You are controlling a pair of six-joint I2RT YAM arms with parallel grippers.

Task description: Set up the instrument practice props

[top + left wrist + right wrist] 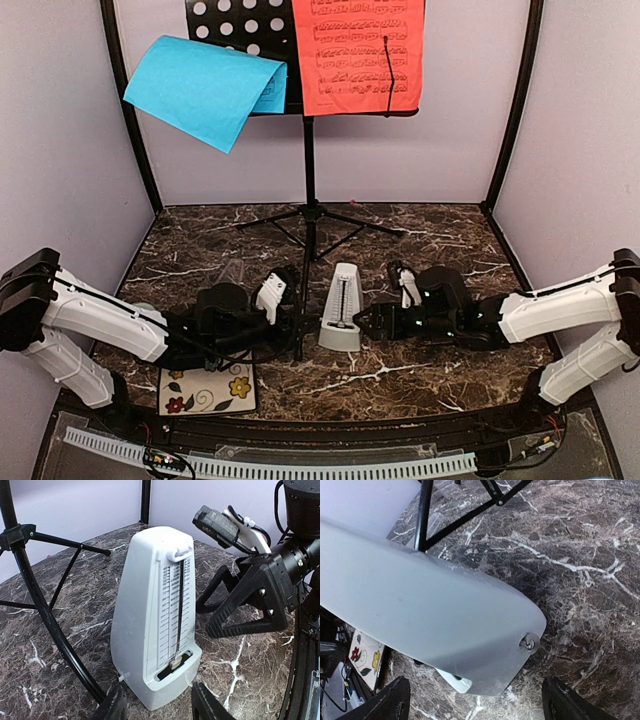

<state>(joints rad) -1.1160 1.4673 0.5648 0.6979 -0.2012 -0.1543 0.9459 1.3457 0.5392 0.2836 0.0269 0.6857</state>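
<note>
There is one music stand [309, 180] holding two sheets, a blue sheet [200, 88] and a red sheet [355, 55]. One metronome [342, 308] stands right of its pole, and one floral tile [205, 388] lies left of it.

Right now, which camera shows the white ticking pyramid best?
The left wrist view: the metronome fills it, scale and pendulum clear. The top view shows it small; the right wrist view catches only a blurry blank side.

A small white pyramid metronome [342, 308] stands upright by the black holey metal music stand [309, 170]. Its red sheet [355, 55] sits flat; its blue sheet [200, 88] droops left.
</note>
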